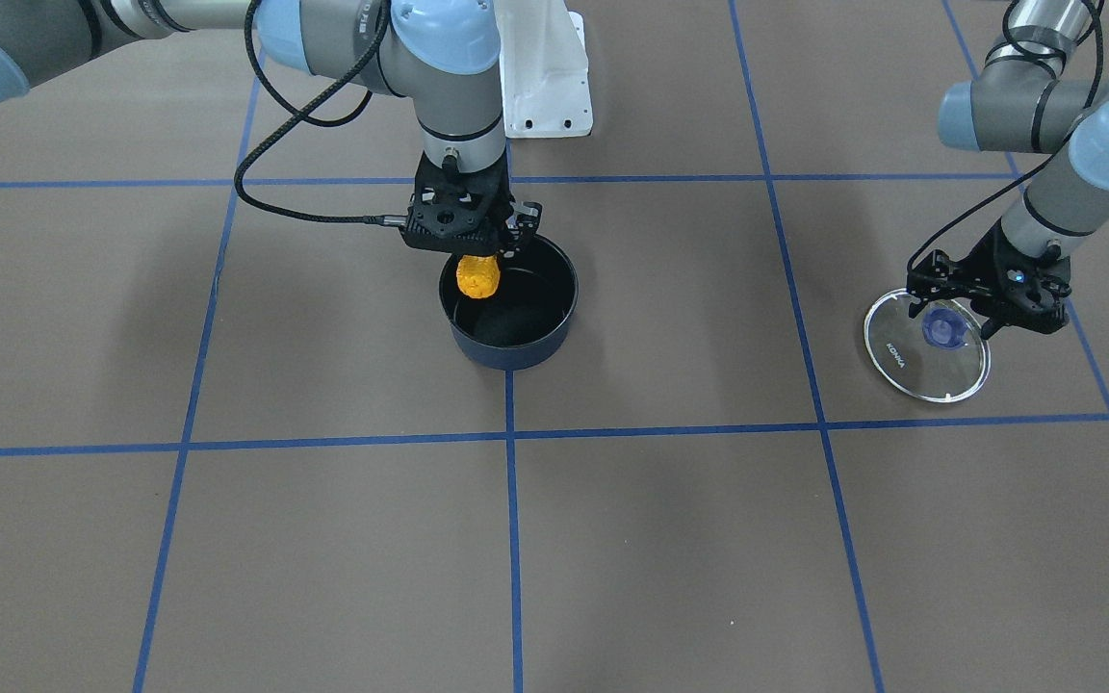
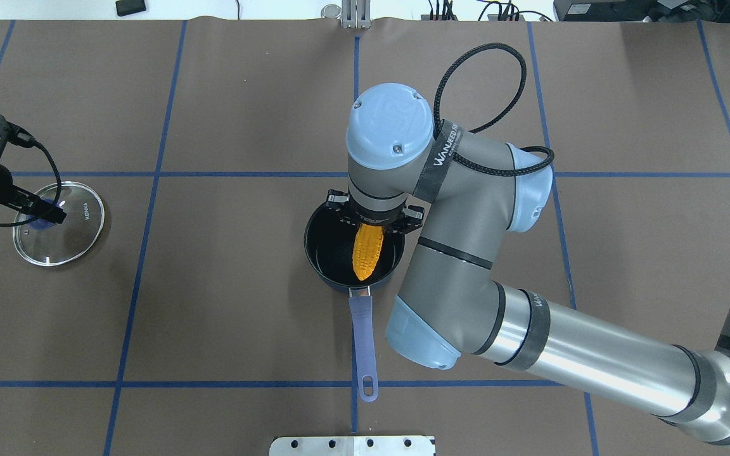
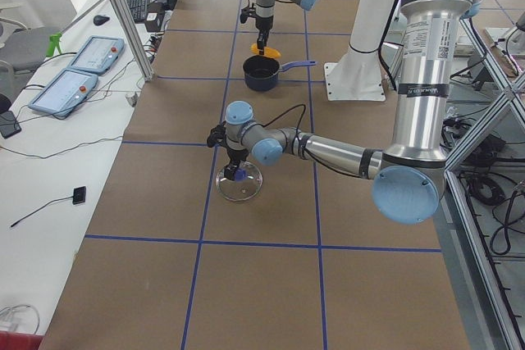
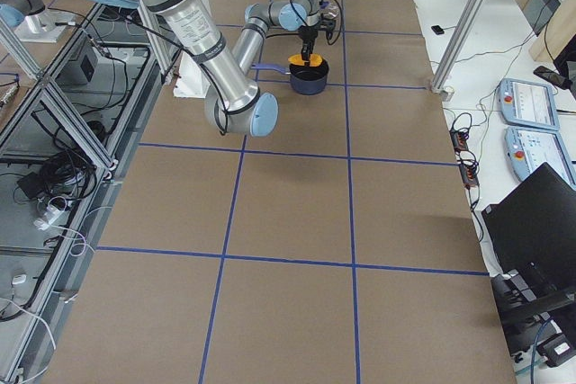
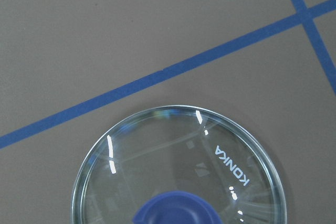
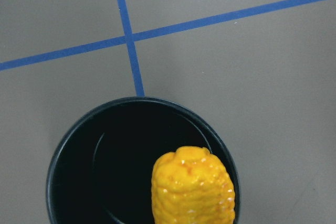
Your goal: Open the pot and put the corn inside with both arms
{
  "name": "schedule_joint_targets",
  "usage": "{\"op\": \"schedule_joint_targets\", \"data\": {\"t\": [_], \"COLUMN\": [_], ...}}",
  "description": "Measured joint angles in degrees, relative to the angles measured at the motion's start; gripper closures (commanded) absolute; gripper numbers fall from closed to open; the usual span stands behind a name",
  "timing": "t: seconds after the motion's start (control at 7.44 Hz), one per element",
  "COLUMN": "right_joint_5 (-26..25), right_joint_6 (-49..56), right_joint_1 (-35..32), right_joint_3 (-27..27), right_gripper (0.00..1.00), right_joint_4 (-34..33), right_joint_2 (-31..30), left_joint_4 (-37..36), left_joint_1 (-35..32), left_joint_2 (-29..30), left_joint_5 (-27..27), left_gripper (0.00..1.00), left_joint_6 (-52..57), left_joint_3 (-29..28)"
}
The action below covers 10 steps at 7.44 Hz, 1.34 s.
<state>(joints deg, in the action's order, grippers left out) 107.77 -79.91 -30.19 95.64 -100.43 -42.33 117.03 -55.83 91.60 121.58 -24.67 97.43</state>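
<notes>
The dark navy pot [image 1: 556, 322] stands open at mid-table, its purple-blue handle [image 2: 362, 335] pointing toward the robot. My right gripper [image 1: 477, 252] is shut on the orange-yellow corn [image 2: 367, 252] and holds it tilted just over the pot's black inside [image 6: 105, 166]; the corn also shows in the right wrist view [image 6: 191, 187]. The glass lid [image 1: 911, 366] with its purple knob [image 1: 944, 330] lies flat on the table far to my left. My left gripper [image 1: 951, 320] hovers at the knob, and its fingers look spread on either side of it.
A white mounting plate [image 1: 545, 87] sits at the robot's side of the table, behind the pot. Blue tape lines [image 1: 511, 438] divide the brown table into squares. In the left exterior view, tablets [image 3: 82, 71] and a keyboard lie on a side desk.
</notes>
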Motion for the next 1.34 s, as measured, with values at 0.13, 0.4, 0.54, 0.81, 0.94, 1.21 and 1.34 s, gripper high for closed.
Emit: {"op": "schedule_joint_targets", "data": {"t": [0.13, 0.4, 0.54, 0.81, 0.94, 1.21, 1.34], "right_joint_5": [-0.4, -1.2, -1.3, -1.3, -1.3, -1.4, -1.0], "right_joint_6": [0.2, 0.3, 0.2, 0.1, 0.1, 0.4, 1.2], "right_joint_1": [0.0, 0.0, 0.0, 0.0, 0.0, 0.0, -0.8], "right_joint_3": [-2.5, -5.7, -6.0, -6.1, -6.0, -5.8, -5.1], "right_gripper": [1.00, 1.00, 0.79, 0.00, 0.00, 0.00, 0.00], "right_joint_4": [1.9, 5.3, 5.7, 6.0, 6.0, 5.9, 5.9], "right_joint_2": [0.5, 0.9, 1.0, 1.0, 1.0, 1.0, 1.0], "left_joint_4": [0.0, -0.2, -0.3, -0.5, -0.5, -0.6, -0.6], "left_joint_1": [-0.3, -1.4, -1.8, -2.0, -2.0, -2.0, -2.0], "left_joint_2": [-0.9, -1.8, -1.8, -1.8, -1.8, -1.8, -1.7], "left_joint_5": [0.6, 2.9, 3.3, 3.6, 3.6, 3.7, 3.7], "left_gripper": [0.03, 0.03, 0.03, 0.03, 0.03, 0.03, 0.03], "left_joint_6": [0.0, 0.0, 0.0, 0.0, 0.0, 0.0, 0.0], "left_joint_3": [1.3, 2.7, 2.9, 3.0, 3.0, 3.0, 3.0]}}
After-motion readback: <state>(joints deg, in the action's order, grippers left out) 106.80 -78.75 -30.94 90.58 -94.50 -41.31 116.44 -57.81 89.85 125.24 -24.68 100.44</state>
